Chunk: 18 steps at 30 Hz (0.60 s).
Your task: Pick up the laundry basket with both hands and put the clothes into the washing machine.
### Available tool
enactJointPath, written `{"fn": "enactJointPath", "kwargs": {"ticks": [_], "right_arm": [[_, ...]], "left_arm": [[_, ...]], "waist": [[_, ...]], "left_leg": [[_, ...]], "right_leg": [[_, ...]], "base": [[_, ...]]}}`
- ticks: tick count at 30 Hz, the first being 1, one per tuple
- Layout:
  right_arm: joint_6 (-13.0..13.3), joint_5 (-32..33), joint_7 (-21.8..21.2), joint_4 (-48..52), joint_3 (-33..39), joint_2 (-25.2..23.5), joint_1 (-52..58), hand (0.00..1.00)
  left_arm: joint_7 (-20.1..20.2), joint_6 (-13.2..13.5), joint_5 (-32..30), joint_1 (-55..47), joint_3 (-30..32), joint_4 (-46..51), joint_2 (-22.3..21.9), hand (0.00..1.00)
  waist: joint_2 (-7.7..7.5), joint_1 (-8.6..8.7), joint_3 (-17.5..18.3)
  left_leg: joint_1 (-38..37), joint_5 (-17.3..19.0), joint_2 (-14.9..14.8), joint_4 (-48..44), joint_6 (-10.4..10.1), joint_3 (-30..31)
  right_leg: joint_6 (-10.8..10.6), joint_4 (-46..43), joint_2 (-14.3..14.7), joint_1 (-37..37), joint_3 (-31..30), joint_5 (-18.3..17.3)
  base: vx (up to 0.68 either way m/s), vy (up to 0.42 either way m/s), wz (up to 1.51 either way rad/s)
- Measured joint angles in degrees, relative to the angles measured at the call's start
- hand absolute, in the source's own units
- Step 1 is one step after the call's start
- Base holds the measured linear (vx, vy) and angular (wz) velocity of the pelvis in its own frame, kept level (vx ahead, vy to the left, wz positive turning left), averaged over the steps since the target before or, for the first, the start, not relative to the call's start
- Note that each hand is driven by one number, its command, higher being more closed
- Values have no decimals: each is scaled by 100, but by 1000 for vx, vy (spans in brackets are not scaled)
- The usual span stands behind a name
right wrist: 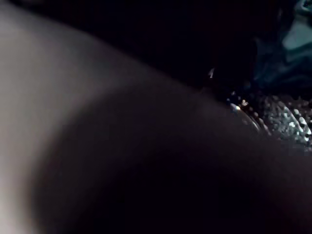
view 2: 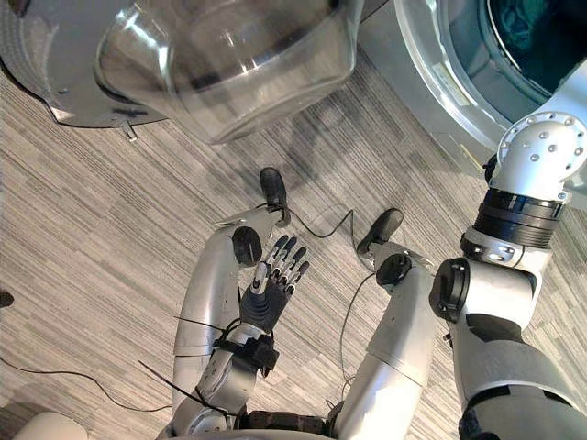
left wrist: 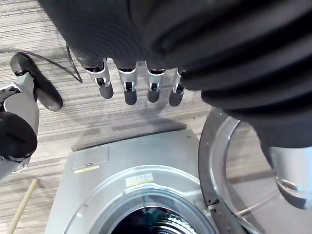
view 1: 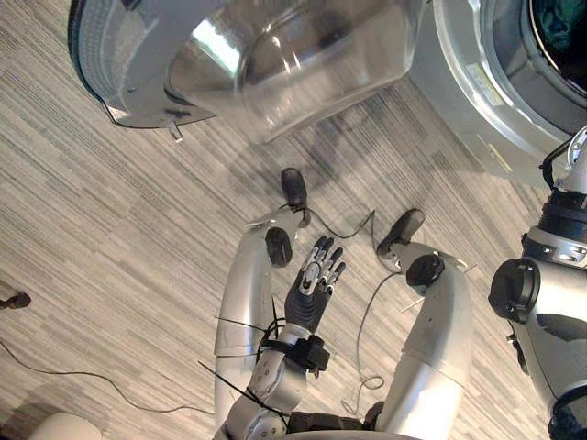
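The washing machine (view 1: 495,101) stands at the upper right with its round door (view 1: 293,64) swung wide to the left, the glass bowl facing me. Teal clothes (view 2: 527,32) lie inside the drum. My right arm reaches up into the drum opening. The right wrist view is dark, with a patch of perforated drum wall (right wrist: 282,117) and teal cloth (right wrist: 292,53) showing. My left hand (view 1: 312,284) hangs low in front of me, open and holding nothing. In the left wrist view its fingers (left wrist: 127,87) point straight out over the carpet, short of the machine.
The open door (view 2: 229,64) juts out over the striped grey carpet to the left of the drum. A pale rounded object (view 1: 60,426) sits at the bottom left corner. A thin wooden stick (left wrist: 19,209) lies on the floor beside the machine.
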<state>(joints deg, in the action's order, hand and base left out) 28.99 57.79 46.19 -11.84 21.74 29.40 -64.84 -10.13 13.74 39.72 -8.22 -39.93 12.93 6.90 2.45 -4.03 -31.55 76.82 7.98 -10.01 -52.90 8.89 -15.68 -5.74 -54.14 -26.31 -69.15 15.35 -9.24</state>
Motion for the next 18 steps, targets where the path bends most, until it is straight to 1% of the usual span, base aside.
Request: {"fn": "enactJointPath", "kwargs": {"ticks": [1, 2, 3, 4, 5, 6, 7, 8, 9, 10, 11, 12, 13, 14, 15, 16, 17, 18], "right_arm": [[64, 9, -59, -336, -128, 2, -118, 0], [140, 11, -98, -561, -225, 2, -225, 0], [202, 53, -285, -1030, -421, 2, -500, 0], [207, 109, -432, -1343, -618, 9, -697, 0], [196, 204, -667, -1825, -1025, 41, -1013, 0], [166, 265, -776, -2018, -1216, 65, -1185, 0], [43, 361, -1007, -2383, -1533, 94, -1544, 0], [-155, 423, -1216, -2648, -1786, 96, -1836, 0], [-265, 471, -1292, -2771, -1924, 96, -1957, 0], [-502, 478, -1429, -2987, -2152, 96, -2192, 0], [-720, 475, -1571, -3016, -2344, 81, -2237, 0], [-783, 471, -1648, -3073, -2461, 50, -2259, 0], [-829, 459, -1766, -3220, -2583, -14, -2321, 0], [-839, 458, -1881, -3418, -2626, -114, -2371, 0], [-892, 483, -1889, -3558, -2615, -130, -2374, 0], [-940, 502, -1886, -3685, -2594, -122, -2385, 0], [-1012, 512, -1877, -3931, -2572, -126, -2413, 0], [-1061, 512, -1877, -4017, -2585, -134, -2426, 0]], "left_arm": [[11, 6, 3, -2, 0, -6, 7, 0], [13, 13, 3, -3, 0, -17, 12, 0], [24, 25, 7, -7, -2, -58, 19, 0], [32, 27, 13, -10, -5, -92, 22, 0], [86, 29, 17, -10, -22, -198, 34, 0], [122, 27, 18, -10, -37, -231, 49, 0], [141, 5, 31, -17, -99, -246, 108, 0], [152, -14, 32, -17, -116, -257, 137, 0], [160, -15, 34, 5, -113, -302, 148, 0], [199, -26, 44, 175, -126, -526, 133, 0], [250, -77, 49, 269, -193, -754, 81, 0], [252, -101, 54, 250, -223, -787, 58, 0], [257, -114, 57, 255, -230, -809, 116, 0], [250, -110, 60, 265, -215, -813, 157, 0], [247, -124, 62, 300, -209, -821, 168, 0], [240, -141, 64, 327, -202, -827, 161, 0], [232, -146, 63, 329, -194, -827, 152, 0], [229, -148, 63, 326, -191, -827, 148, 0]], "waist": [[4, 4, 2], [4, 13, 2], [8, 16, 5], [13, 18, 8], [17, 36, 28], [18, 48, 30], [20, 60, 30], [21, 46, 30], [21, 42, 31], [52, 38, 43], [47, -93, 56], [77, -118, 73], [93, -43, 130], [125, 3, 157], [125, 12, 157], [126, 7, 158], [136, 0, 165], [135, -15, 165]], "left_leg": [[-77, 20, -14, 15, 26, -38], [-121, 45, -37, 28, 65, -74], [-182, 55, -105, 33, 78, -139], [-202, 57, -135, 46, 82, -176], [-209, 74, -212, 52, 108, -282], [-215, 72, -249, 55, 106, -343], [-213, 61, -346, 60, 89, -471], [-189, 6, -418, 92, 3, -504], [-181, -44, -426, 167, -75, -494], [-75, -27, -403, 38, -359, -371], [-111, 179, -363, -753, -335, 171], [-296, 545, -336, -556, -198, 244], [-188, 409, -312, -546, -392, 291], [-117, 351, -310, -442, -447, 360], [-115, 307, -307, -322, -508, 369], [-125, 274, -300, -208, -562, 365], [-168, 184, -292, 70, -702, 344], [-184, 151, -292, 160, -753, 342]], "right_leg": [[-1, 34, 5, 53, -17, 0], [-5, 46, 6, 83, -17, -3], [-5, 59, 4, 89, -22, -3], [-7, 29, 0, 81, -37, -5], [-24, -51, -23, -33, -78, -20], [-52, -144, -44, -91, -104, -80], [-72, -419, -58, -183, -135, -222], [-45, -463, -57, -280, -152, -296], [-37, -412, -52, -304, -111, -284], [-23, -108, -34, -292, 105, -279], [-71, -155, 42, -319, 228, -258], [-89, -429, 40, -293, 221, -270], [189, -439, 15, -174, 187, -194], [176, -372, 26, -196, 299, -195], [177, -320, 23, -194, 363, -196], [177, -270, 29, -194, 393, -196], [177, -138, 40, -178, 477, -196], [177, -100, 40, -164, 521, -196]], "base": [[-46, 18, -10], [-80, 16, -22], [-83, 7, -30], [-128, -3, -42], [-110, -16, -34], [-196, -66, -31], [-180, -82, -26], [-196, -90, -25], [-178, -68, -31], [-202, -69, -62], [-161, -67, -76], [-112, -61, -53], [-124, -52, -11], [-152, -45, 16], [-179, -45, 14], [-165, -65, 31], [-158, -71, 29], [-141, -76, 31]]}}
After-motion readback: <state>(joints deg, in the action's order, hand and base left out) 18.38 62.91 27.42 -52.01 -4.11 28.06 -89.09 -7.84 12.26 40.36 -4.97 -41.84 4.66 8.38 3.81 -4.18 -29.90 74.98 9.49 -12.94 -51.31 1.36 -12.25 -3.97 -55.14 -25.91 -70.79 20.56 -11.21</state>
